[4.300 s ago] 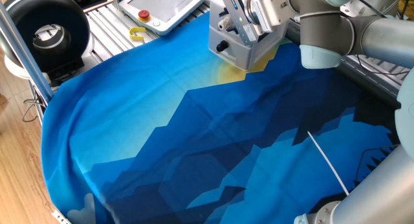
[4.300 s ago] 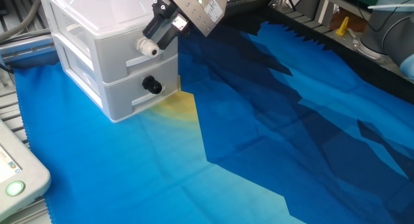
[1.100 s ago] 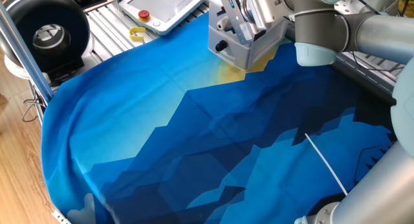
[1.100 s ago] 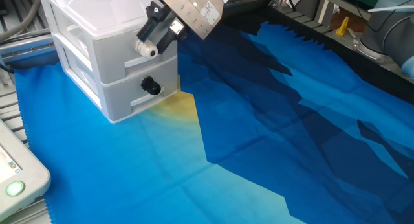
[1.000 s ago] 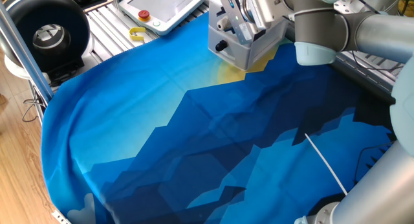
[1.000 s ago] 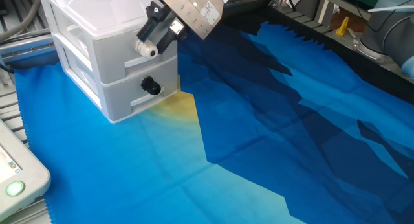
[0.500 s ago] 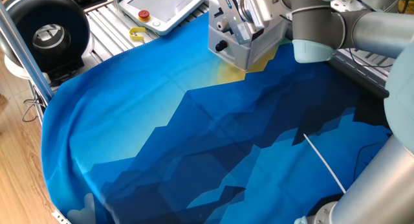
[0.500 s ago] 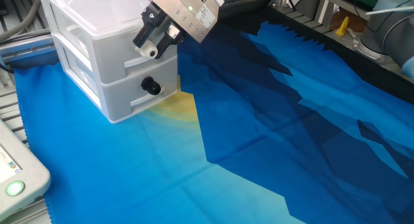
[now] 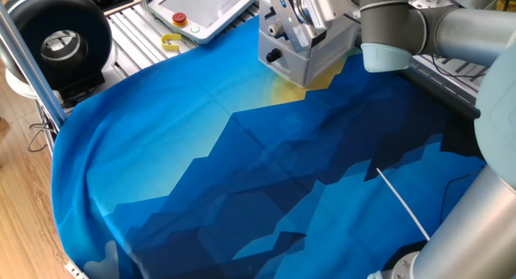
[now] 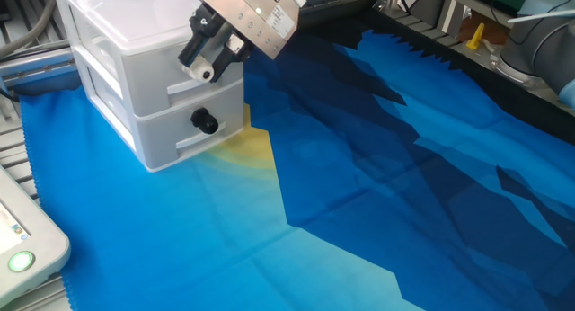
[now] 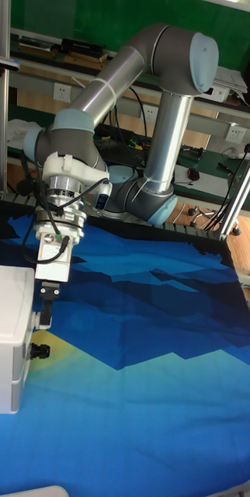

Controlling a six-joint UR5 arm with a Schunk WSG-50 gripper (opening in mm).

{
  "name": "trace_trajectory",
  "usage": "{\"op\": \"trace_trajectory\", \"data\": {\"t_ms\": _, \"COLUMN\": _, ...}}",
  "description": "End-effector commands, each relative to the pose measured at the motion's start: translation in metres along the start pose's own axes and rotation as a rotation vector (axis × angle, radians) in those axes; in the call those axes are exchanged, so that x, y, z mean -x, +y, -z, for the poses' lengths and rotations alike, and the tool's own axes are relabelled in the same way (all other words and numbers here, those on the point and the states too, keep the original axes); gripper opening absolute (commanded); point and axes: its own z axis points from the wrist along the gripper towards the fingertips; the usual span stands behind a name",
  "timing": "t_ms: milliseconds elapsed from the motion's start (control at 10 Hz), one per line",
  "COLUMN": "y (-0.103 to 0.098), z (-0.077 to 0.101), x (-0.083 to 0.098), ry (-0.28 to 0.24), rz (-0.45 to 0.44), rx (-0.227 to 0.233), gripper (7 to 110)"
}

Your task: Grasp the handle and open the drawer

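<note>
Arm bent low — end effector (image 10: pixel 203 61) angled down, fingers partly open.

You get bright, even overhead light in all views; the blue cloth (image 9: pixel 242 174) looks sharp, with soft shadows and faint blur upper right.
</note>
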Motion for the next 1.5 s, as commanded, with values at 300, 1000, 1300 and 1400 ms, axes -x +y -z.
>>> {"op": "trace_trajectory", "data": {"t_ms": 300, "y": 0.002, "z": -0.003, "x": 0.002, "ry": -0.02, "rz": -0.028, "rx": 0.002, "gripper": 22}}
{"op": "trace_trajectory", "data": {"t_ms": 1000, "y": -0.005, "z": -0.004, "x": 0.001, "ry": -0.015, "rz": -0.032, "rx": -0.025, "gripper": 22}}
{"op": "trace_trajectory", "data": {"t_ms": 1300, "y": -0.008, "z": -0.004, "x": -0.002, "ry": -0.001, "rz": -0.073, "rx": -0.037, "gripper": 7}}
{"op": "trace_trajectory", "data": {"t_ms": 1400, "y": -0.009, "z": -0.004, "x": -0.003, "ry": 0.004, "rz": -0.072, "rx": -0.038, "gripper": 7}}
